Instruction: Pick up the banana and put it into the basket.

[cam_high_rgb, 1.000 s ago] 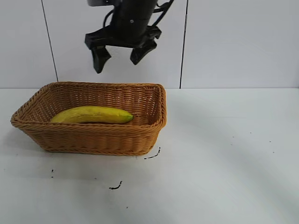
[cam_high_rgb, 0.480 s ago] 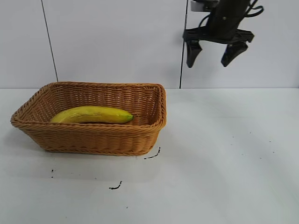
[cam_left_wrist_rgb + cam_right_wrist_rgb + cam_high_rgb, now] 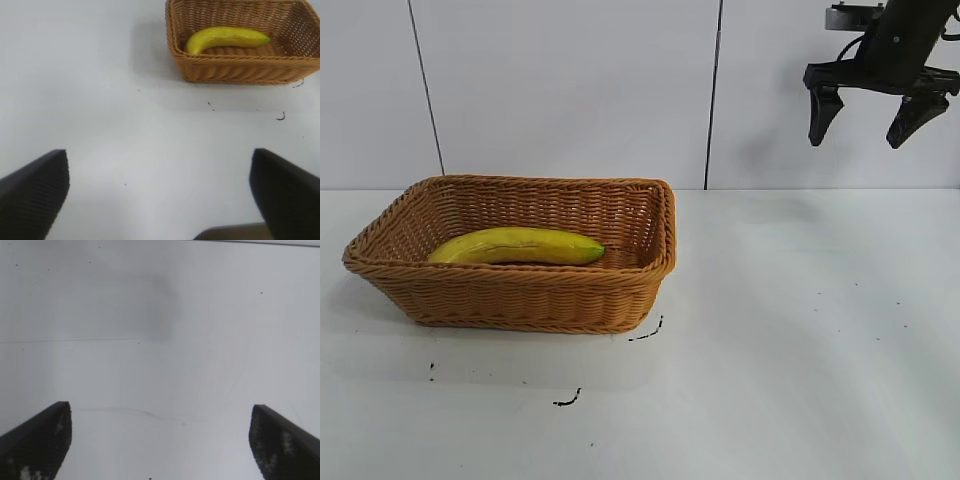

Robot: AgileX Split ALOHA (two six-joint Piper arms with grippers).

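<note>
The yellow banana [image 3: 515, 246] lies lengthwise inside the woven wicker basket [image 3: 520, 290] at the left of the white table. My right gripper [image 3: 857, 140] hangs high at the top right, far from the basket, open and empty. In the right wrist view the right gripper [image 3: 160, 410] has only bare table under its spread fingers. My left gripper [image 3: 159, 165] is open and empty, out of the exterior view. The left wrist view shows the banana [image 3: 225, 37] in the basket [image 3: 240, 70] far off.
Small black marks [image 3: 568, 400] sit on the table in front of the basket, and another mark [image 3: 648, 333] lies by its front right corner. A white wall with a dark vertical seam [image 3: 713, 90] stands behind.
My right gripper has swung from above the basket's back rim to the far right, staying high and open. The banana and the basket have not moved.
</note>
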